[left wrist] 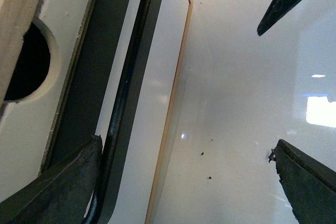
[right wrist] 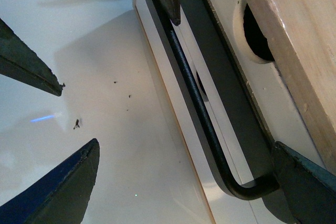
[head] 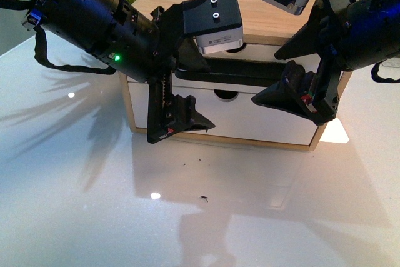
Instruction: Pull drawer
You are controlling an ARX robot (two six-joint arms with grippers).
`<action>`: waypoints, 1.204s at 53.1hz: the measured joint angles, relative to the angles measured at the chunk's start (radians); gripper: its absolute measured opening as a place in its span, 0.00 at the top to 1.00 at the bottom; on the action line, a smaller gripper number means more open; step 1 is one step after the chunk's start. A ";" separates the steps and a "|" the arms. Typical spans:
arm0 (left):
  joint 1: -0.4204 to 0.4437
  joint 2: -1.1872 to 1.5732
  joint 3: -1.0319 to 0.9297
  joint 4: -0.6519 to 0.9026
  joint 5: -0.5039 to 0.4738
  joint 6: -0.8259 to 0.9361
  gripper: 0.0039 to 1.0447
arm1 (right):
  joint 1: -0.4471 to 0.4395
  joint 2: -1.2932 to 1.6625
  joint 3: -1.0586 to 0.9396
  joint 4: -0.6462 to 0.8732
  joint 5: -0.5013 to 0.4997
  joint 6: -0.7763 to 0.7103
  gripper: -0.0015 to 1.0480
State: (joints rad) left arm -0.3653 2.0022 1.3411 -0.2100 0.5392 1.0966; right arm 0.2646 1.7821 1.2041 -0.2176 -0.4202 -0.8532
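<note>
Drawer (head: 269,52) in top slot, open claws at its black bar (head: 250,72)

Sits in the top slot of the wood box (head: 275,10) on the white table (head: 75,179), just above the plain white drawer (head: 269,123). Hard to tell if pulled out at all. Left claw (left wrist: 186,142) spread wide, holding nothing, one finger (left wrist: 58,182) right beside the bar. Right claw (right wrist: 185,145) spread wide too, holding nothing, one finger (right wrist: 304,182) touching the bar's bent end.

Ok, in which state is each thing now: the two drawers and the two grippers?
drawer: looks shut.
lower drawer: looks shut.
left gripper: open, fingers astride the black handle.
right gripper: open, fingers astride the same handle.
</note>
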 joint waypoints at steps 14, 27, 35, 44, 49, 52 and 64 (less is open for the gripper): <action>0.000 0.003 0.006 -0.029 -0.005 0.033 0.07 | 0.011 0.020 0.009 -0.012 0.004 -0.002 0.09; 0.000 0.003 0.007 -0.039 -0.005 0.040 0.07 | 0.022 0.035 0.010 -0.011 0.017 -0.007 0.09; -0.002 0.003 0.007 -0.038 -0.005 0.040 0.07 | 0.024 0.051 0.010 -0.009 0.032 -0.015 0.09; -0.005 0.004 0.007 -0.029 -0.010 0.040 0.07 | 0.027 0.077 0.010 0.007 0.062 -0.040 0.09; -0.006 0.007 0.005 -0.019 -0.013 0.040 0.07 | 0.029 0.086 0.010 0.013 0.077 -0.064 0.09; -0.007 0.009 0.002 -0.011 -0.015 0.041 0.07 | 0.029 0.089 0.010 0.017 0.089 -0.079 0.09; -0.007 0.012 -0.010 -0.004 -0.017 0.047 0.07 | 0.029 0.097 0.010 0.008 0.094 -0.115 0.09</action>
State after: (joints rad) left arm -0.3725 2.0144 1.3308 -0.2142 0.5220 1.1431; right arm 0.2939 1.8790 1.2144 -0.2100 -0.3260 -0.9684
